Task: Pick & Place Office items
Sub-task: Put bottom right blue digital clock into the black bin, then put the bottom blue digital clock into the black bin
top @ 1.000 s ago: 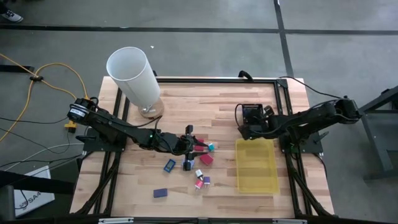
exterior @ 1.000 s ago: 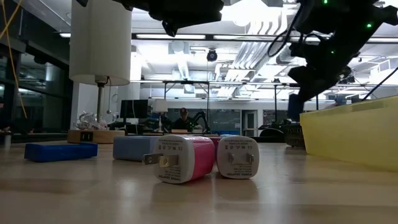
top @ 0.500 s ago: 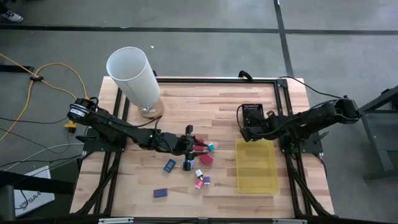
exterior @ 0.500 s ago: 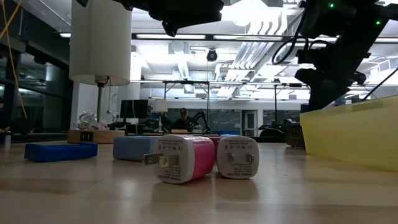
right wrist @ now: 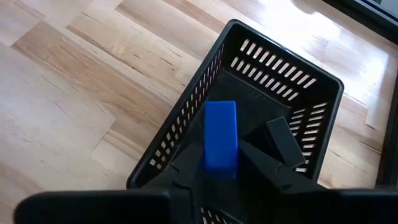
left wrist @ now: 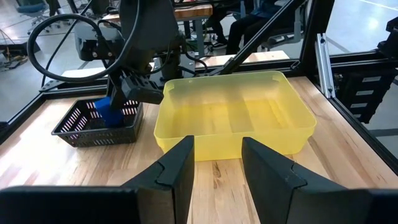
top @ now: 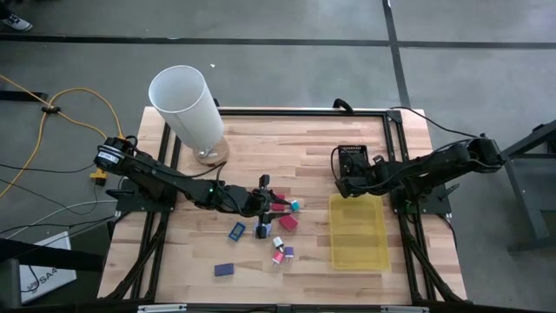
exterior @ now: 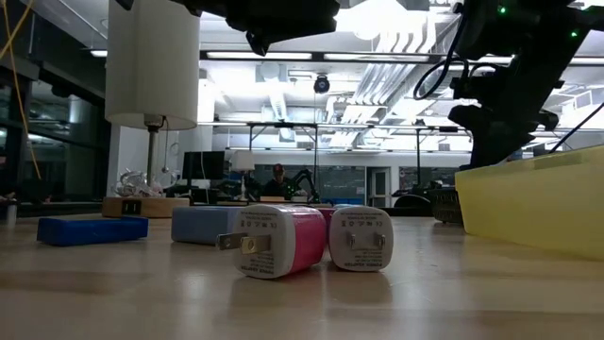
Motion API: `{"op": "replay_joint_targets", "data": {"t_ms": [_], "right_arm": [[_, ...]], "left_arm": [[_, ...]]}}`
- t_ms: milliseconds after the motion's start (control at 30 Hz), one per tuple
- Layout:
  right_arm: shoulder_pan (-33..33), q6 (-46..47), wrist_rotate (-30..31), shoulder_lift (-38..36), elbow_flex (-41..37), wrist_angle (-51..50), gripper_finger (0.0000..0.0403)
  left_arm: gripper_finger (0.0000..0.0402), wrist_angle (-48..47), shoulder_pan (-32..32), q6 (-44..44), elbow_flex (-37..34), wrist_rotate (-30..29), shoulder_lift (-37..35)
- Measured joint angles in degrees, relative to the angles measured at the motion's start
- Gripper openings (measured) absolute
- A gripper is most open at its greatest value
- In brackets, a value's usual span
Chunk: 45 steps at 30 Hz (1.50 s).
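The right gripper (right wrist: 239, 163) is held directly above a black slotted basket (right wrist: 186, 134) at the back right of the table (top: 304, 148), just behind the yellow tray (top: 358, 230). A blue block (right wrist: 220, 135) is seen in the basket, between and just ahead of the fingers (right wrist: 283, 140); the fingers are slightly parted, and whether they touch the block cannot be told. In the left wrist view the same blue block (left wrist: 111, 114) shows above the basket's near rim, under the right arm. The left gripper (top: 271, 206) is positioned over the middle of the table, above the scattered small pieces; its 2 fingers (left wrist: 176, 168) are held a little apart with nothing seen between them. The remaining office items (top: 276, 228) are spread on the wood left of the tray: pink, cyan, blue and white pieces close together, with 1 dark blue block (top: 224, 270) lying apart toward the front. In the low view a pink plug adapter (exterior: 276, 241) and a white one (exterior: 360, 238) lie touching side by side. The tray appears empty. A tall white cylinder (top: 187, 109) stands at the back left of the table.
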Motion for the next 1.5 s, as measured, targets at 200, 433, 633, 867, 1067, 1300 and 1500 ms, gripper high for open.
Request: {"op": "replay_joint_targets", "data": {"t_ms": [200,433,633,867,1067,1300,1500], "right_arm": [[0.0,-0.5,0.1,0.0,0.0,-0.5,0.0104],[0.0,-0.5,-0.2,0.0,0.0,-1.2,0.0145],[0.0,-0.5,-0.2,0.0,0.0,-1.1,0.016],[0.0,-0.6,-0.2,0.0,0.0,-0.2,0.0156],[0.0,-2.9,0.9,0.0,0.0,2.8,0.0158],[0.0,-16.9,-0.6,0.0,0.0,20.9,0.0151],[0.0,-27.4,-10.1,0.0,0.0,35.3,0.015]], "left_arm": [[0.0129,0.0,0.0,0.0,0.0,0.0,0.0],[0.0129,0.0,0.0,0.0,0.0,0.0,0.0],[0.0129,0.0,0.0,-0.3,0.0,0.0,0.0],[0.0129,0.0,0.0,-0.3,0.0,0.0,0.0],[0.0129,-0.3,0.0,-0.5,0.0,0.0,0.0],[0.0129,-0.3,-0.2,-0.5,0.0,0.0,0.0],[0.0129,-0.3,-1.5,-0.5,0.0,0.0,0.0]]}}
